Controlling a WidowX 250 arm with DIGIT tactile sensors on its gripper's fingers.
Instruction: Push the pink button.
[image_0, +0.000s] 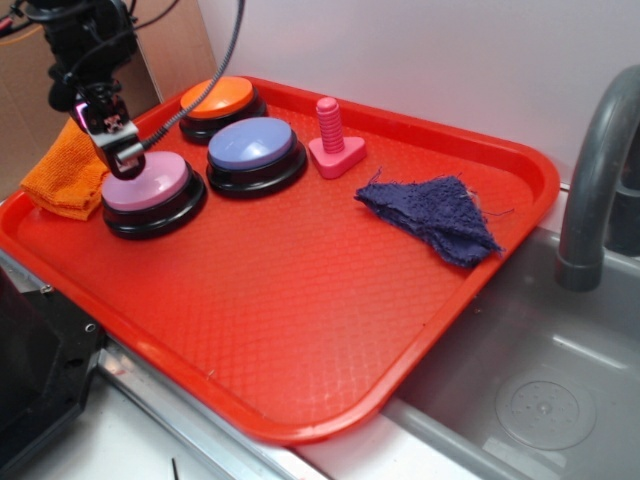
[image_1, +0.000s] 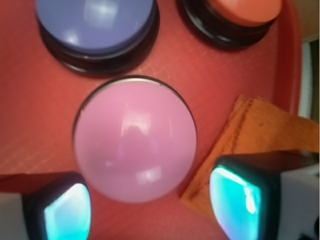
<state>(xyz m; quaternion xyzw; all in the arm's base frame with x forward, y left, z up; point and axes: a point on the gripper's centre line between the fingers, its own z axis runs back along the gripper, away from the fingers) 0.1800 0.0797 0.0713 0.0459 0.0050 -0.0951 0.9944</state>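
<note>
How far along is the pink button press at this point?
Done: the hand has reached the pink button, away from the blue button and orange button. In hand: its fingers flank the dome in the wrist view. Left: whether it is touching or pressed cannot be told.

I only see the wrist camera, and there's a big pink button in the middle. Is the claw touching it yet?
Observer: The claw is low over the pink button's far-left edge. I can't tell if it touches.
Operator: Is anything else pink around?
Observer: Yes, a small pink bolt stands just right of the blue button.
Operator: What's past the tray?
Observer: A sink with a grey tap on the right.
</note>
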